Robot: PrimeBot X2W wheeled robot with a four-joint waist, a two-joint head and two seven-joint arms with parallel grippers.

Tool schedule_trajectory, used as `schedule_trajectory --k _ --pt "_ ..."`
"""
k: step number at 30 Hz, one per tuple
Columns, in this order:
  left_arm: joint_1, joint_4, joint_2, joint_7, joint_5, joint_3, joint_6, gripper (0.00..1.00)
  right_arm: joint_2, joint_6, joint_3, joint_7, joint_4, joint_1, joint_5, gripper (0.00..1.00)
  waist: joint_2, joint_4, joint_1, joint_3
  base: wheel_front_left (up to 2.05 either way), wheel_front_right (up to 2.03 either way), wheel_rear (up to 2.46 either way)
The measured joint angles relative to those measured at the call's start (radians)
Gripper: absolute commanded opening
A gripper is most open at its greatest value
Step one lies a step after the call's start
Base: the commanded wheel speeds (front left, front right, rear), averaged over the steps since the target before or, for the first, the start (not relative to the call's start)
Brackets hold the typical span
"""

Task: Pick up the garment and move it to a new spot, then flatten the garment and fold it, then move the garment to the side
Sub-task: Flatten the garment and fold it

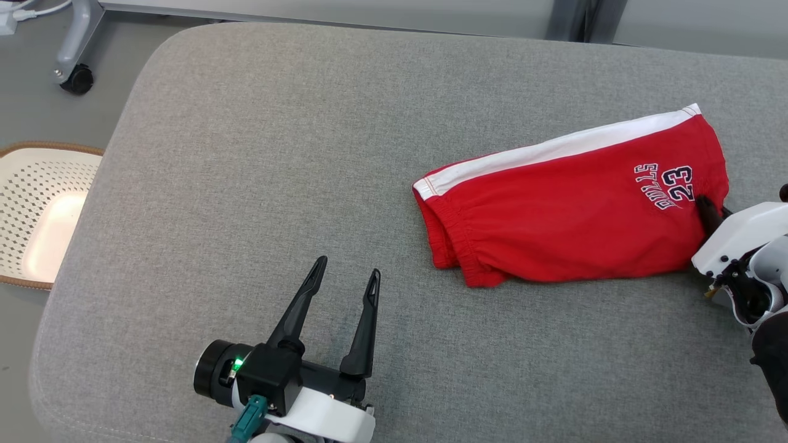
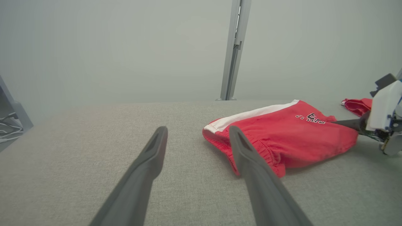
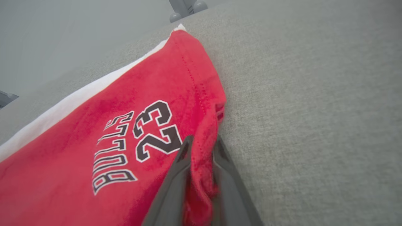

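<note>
Head view: grey padded bench (image 1: 246,154), white basket (image 1: 37,209) on the floor at left. Red shorts (image 1: 554,215) lie at right on the bench. Right fingers (image 3: 174,182) pinch their right hem; left fingers (image 1: 300,307) spread apart, near left, pointing far.

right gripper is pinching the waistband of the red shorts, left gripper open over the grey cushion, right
Not the waistband: the right gripper pinches the red shorts at the hem beside the 23 print, as the right wrist view shows. The left gripper is open over the grey cushion.
</note>
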Motion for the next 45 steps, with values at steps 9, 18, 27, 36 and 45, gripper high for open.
schedule_trajectory --k 9,18,27,36,45 --pt "-0.006 0.009 -0.001 0.000 0.000 -0.004 -0.005 1.00 -0.014 0.000 0.021 -0.067 0.036 -0.007 0.017 0.00 0.0000 0.004 0.0000 -0.011 0.00 0.00 0.00" --pt "0.002 0.009 -0.001 0.000 0.005 0.000 -0.006 1.00 -0.027 0.000 0.046 -0.132 -0.019 0.054 0.070 0.00 0.0000 -0.028 0.0000 -0.040 0.00 0.00 0.00" --pt "0.021 0.008 -0.002 0.000 0.013 0.012 -0.013 1.00 -0.059 0.000 0.080 -0.166 -0.089 0.174 0.141 0.00 0.0000 -0.100 0.0000 -0.076 0.00 0.00 0.00" --pt "0.026 0.006 -0.002 0.000 0.020 0.026 -0.018 1.00 -0.082 0.000 0.114 -0.190 -0.144 0.223 0.181 0.00 0.0000 -0.183 0.0000 -0.100 0.00 0.00 0.00" --pt "0.025 0.015 -0.002 0.000 0.017 0.019 -0.021 1.00 -0.082 0.000 0.167 -0.217 -0.241 0.219 0.187 0.00 0.0000 -0.195 0.0000 -0.125 0.00 0.00 0.00"
